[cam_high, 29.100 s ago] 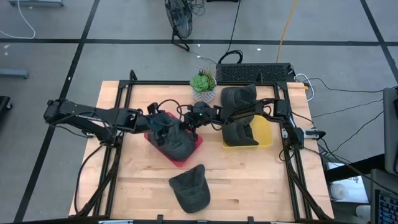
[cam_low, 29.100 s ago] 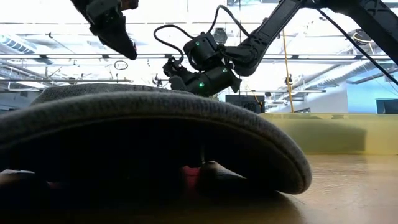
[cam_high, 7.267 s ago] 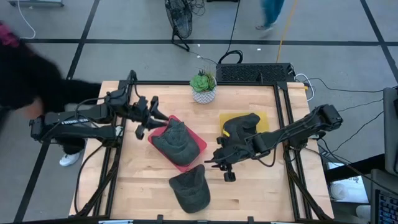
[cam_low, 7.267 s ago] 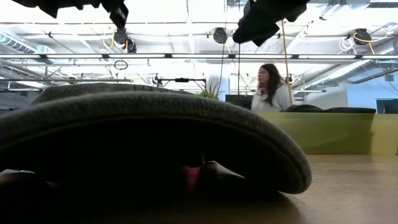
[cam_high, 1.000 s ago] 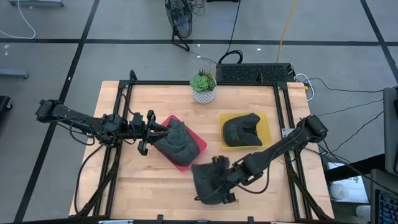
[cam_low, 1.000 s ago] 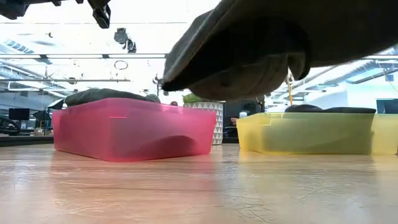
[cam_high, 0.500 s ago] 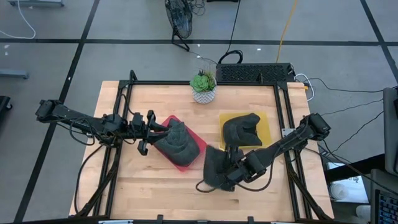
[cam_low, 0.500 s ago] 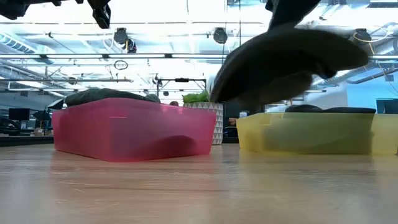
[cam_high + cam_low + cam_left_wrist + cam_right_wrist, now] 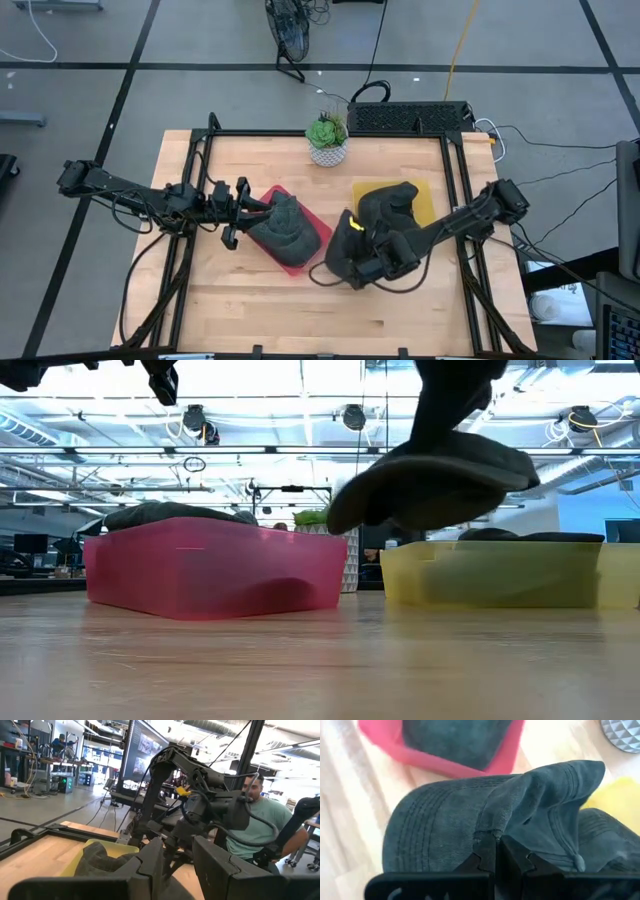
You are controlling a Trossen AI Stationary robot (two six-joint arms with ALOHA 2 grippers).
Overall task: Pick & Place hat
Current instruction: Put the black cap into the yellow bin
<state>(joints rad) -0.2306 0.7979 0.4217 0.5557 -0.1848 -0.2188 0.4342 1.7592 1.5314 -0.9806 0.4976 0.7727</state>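
Note:
A dark grey cap (image 9: pixel 340 258) hangs in the air between the red tray (image 9: pixel 268 193) and the yellow tray (image 9: pixel 426 200). In the low view the cap (image 9: pixel 430 480) floats well above the wood. My right gripper (image 9: pixel 368 258) is shut on it; the right wrist view shows the cap (image 9: pixel 445 820) with its stitched brim and crown. Another dark hat (image 9: pixel 285 228) lies in the red tray, and a third hat (image 9: pixel 390 205) in the yellow one. My left gripper (image 9: pixel 232 212) waits open at the red tray's left side, its fingers (image 9: pixel 150 865) apart. My right gripper (image 9: pixel 495 851) pinches the cap between its two fingers at the front of the crown, where it meets the brim (image 9: pixel 487 834), on a raised fold of cloth. The cap is lifted clear of the table, brim to one side of the fingers, crown to the other.
A potted succulent (image 9: pixel 327 140) stands at the far edge, and a black power unit (image 9: pixel 410 118) lies behind the yellow tray. Bare wood (image 9: pixel 250 300) lies along the near edge. A person in a green shirt (image 9: pixel 250 820) sits beyond the table.
My right gripper has carried the cap up off the near part of the table and toward the far edge, closing on the yellow tray. The cap has swung clear of the low camera and turned a little in the hold.

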